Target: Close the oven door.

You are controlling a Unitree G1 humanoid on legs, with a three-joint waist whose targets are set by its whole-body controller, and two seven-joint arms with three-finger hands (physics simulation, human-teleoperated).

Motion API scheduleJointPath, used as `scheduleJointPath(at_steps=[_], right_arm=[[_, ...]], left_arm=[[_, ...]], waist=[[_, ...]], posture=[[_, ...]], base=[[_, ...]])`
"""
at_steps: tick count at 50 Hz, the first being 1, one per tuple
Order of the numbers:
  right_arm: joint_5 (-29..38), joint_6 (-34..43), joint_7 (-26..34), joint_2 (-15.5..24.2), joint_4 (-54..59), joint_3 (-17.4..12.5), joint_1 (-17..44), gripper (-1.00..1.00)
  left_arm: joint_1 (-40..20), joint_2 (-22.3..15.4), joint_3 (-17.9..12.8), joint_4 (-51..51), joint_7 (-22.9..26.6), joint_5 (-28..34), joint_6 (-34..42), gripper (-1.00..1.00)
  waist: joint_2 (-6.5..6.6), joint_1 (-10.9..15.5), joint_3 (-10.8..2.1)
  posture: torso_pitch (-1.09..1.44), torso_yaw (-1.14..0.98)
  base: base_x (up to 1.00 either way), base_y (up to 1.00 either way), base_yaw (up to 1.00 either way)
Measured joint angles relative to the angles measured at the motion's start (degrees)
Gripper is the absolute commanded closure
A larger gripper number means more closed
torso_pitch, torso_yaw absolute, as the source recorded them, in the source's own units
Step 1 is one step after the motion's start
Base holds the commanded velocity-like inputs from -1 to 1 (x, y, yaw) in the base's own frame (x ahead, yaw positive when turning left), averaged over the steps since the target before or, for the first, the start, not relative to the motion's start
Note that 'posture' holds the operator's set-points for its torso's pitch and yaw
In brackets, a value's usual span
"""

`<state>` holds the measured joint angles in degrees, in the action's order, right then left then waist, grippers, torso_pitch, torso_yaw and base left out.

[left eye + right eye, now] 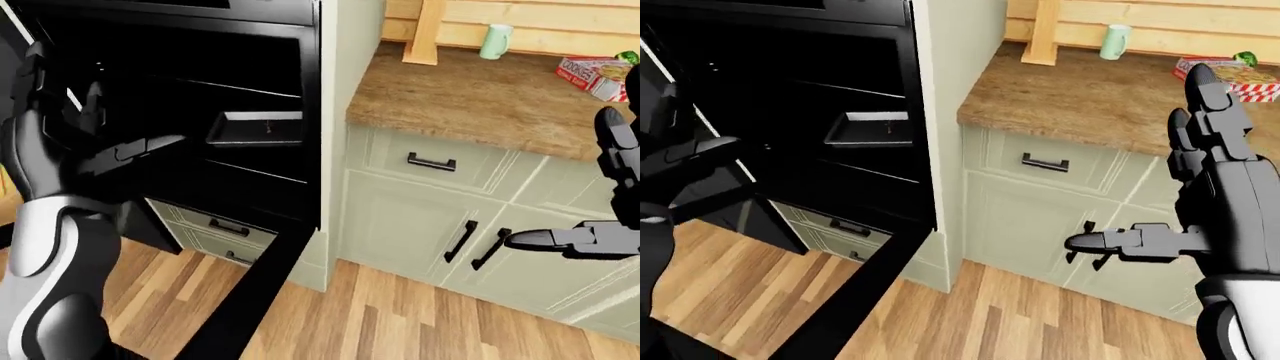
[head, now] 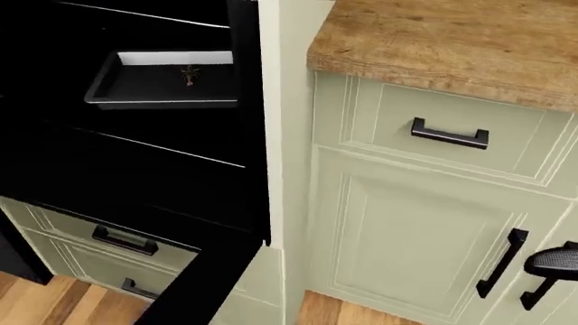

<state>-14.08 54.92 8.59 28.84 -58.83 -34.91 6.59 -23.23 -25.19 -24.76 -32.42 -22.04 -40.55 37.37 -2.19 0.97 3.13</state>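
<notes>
Oven door hanging fully open below the oven cavity, judged heavy, rigid, hinged, best lifted by outer edge; left hand and right hand both spread open, empty.

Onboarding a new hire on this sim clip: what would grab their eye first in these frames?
The open oven, a big black cavity filling the left of the left-eye view, with a dark baking tray on a rack inside. Its door hangs down over the wooden floor at bottom centre. Next, the robot's right hand, open and raised before the pale green cabinets on the right.
</notes>
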Motion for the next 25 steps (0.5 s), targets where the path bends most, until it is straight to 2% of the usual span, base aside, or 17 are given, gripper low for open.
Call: scheduleJointPath(at_steps=[5, 7, 8, 11, 14, 19, 21, 22, 23, 25], right_arm=[[-2.45, 0.32, -1.52, 1.74, 0.33, -0.72, -0.27, -1.00], [-3.43, 0.28, -2.70, 2.57, 0.22, -0.29, -0.16, -1.00], [-4.07, 0.19, -3.07, 2.30, -0.18, 0.17, -0.28, -1.00], [-6.62, 0.34, -3.55, 3.17, -0.55, 0.38, -0.84, -1.00], [-7.86, -0.21, -4.58, 3.72, -0.37, -0.48, -1.26, -1.00], [-6.55, -1.12, -4.10, 2.88, -0.88, 0.52, -1.00, -1.00], [-6.26, -1.10, -3.64, 2.99, -0.69, 0.32, -0.92, -1.00], [-6.05, -1.03, -3.58, 2.94, -0.24, 0.08, -0.98, -1.00], [-5.75, -0.82, -3.60, 2.74, 0.15, 0.04, -1.14, -1.00], [-5.09, -0.42, -3.58, 2.59, 0.34, 0.06, -1.29, -1.00]], left_arm=[[-0.33, -0.14, -0.16, -1.67, -0.26, -0.40, -0.24, -1.00], [-0.69, -0.52, -0.34, -1.27, -0.30, -0.71, -0.16, -1.00], [-0.44, -0.61, -0.70, -0.88, -0.40, -0.73, -0.20, -1.00], [0.22, -0.57, -1.38, -0.28, -1.30, -0.58, 0.39, -1.00], [-0.50, -0.99, -1.36, -1.00, -1.72, -0.97, 0.59, -1.00], [-0.31, -0.90, -1.01, -0.67, -1.44, -0.90, -0.20, -1.00], [-0.39, -0.98, -0.94, -0.77, -1.39, -0.98, 0.02, -1.00], [-0.30, -0.50, -0.69, -0.90, -1.32, -1.05, 0.02, -1.00], [-0.12, -0.37, -0.29, -0.81, -1.22, -1.16, 0.12, -1.00], [-0.03, -0.39, 0.21, -0.44, -1.03, -1.36, 0.47, -1.00]], waist=[[3.98, -0.60, 0.09], [6.03, -0.60, -0.55], [5.47, -0.05, -0.56], [5.05, 0.91, -0.93], [2.78, 0.85, -0.81], [-0.60, 0.38, 0.20], [-2.80, 0.12, -0.06], [-2.09, -0.46, -0.02], [-1.91, -0.66, 0.14], [-2.17, -0.38, -0.16]], posture=[[0.00, 0.00], [0.00, 0.00], [0.00, 0.00], [0.00, 0.00], [0.00, 0.00], [0.00, 0.00], [0.00, 0.00], [0.00, 0.00], [0.00, 0.00], [0.00, 0.00]], base=[[0.00, 0.00, 0.54], [0.00, 0.00, 0.54], [0.00, 0.00, 0.53], [0.00, 0.00, 0.53], [0.00, 0.00, 0.54], [0.00, 0.00, 0.54], [0.00, 0.00, 0.54], [0.00, 0.00, 0.54], [0.00, 0.00, 0.53], [0.00, 0.00, 0.54]])
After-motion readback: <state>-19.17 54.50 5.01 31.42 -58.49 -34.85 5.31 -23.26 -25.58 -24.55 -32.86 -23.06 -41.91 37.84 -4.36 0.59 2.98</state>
